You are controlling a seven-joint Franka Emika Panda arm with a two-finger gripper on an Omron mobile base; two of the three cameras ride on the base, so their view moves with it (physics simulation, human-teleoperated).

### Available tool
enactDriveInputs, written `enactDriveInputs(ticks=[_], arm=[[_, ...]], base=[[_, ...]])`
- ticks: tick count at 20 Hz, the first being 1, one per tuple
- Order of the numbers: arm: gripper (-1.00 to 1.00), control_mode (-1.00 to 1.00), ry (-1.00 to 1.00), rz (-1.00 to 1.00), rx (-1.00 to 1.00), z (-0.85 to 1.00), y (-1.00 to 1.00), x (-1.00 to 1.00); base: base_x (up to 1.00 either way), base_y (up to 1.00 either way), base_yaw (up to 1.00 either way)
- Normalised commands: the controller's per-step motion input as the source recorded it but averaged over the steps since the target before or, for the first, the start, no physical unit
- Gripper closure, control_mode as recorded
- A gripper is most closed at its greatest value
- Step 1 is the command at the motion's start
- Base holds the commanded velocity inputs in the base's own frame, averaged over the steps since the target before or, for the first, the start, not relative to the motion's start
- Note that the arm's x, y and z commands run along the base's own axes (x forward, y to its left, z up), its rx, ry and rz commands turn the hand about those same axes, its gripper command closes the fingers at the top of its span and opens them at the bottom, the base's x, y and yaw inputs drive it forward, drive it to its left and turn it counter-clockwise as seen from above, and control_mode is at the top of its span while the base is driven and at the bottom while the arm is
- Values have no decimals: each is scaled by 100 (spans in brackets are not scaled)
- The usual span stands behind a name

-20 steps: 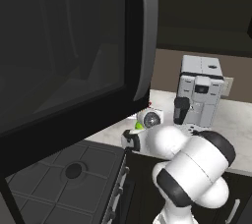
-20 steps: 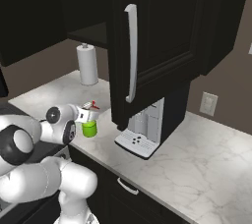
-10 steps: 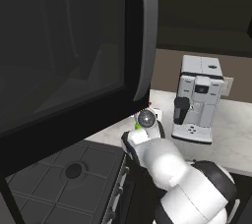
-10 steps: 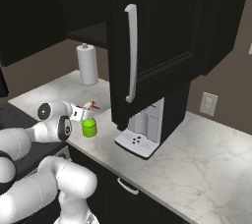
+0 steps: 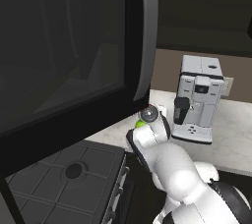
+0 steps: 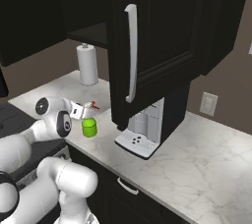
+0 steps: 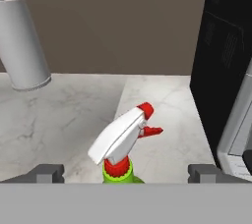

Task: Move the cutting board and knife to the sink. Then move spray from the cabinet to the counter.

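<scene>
Standing upright on the counter, the spray shows its green body and red collar, with a white trigger head and red nozzle on top. The gripper sits right at the bottle, its two dark fingertips spread wide to either side of the neck and clear of it, so nothing is gripped. In the right base view the bottle stands between the paper towel roll and the coffee machine, just in front of the open dark cabinet door (its long silver handle faces the camera). From the left base view the white arm covers most of the bottle, leaving a sliver of green beside the wrist, with the stovetop low on the left.
</scene>
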Motion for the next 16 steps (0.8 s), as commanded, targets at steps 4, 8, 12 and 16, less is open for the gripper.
enactDriveInputs(ticks=[4, 8, 12, 16], arm=[[-100, -100, 1, 0, 1, 11, -28, -19], [-100, -100, 7, 3, 4, 22, -19, -15], [-100, -100, 8, 7, 5, 23, -14, -16], [-100, -100, 9, 9, 3, 25, -10, -18]], base=[[0, 0, 0], [0, 0, 0], [0, 0, 0], [0, 0, 0]])
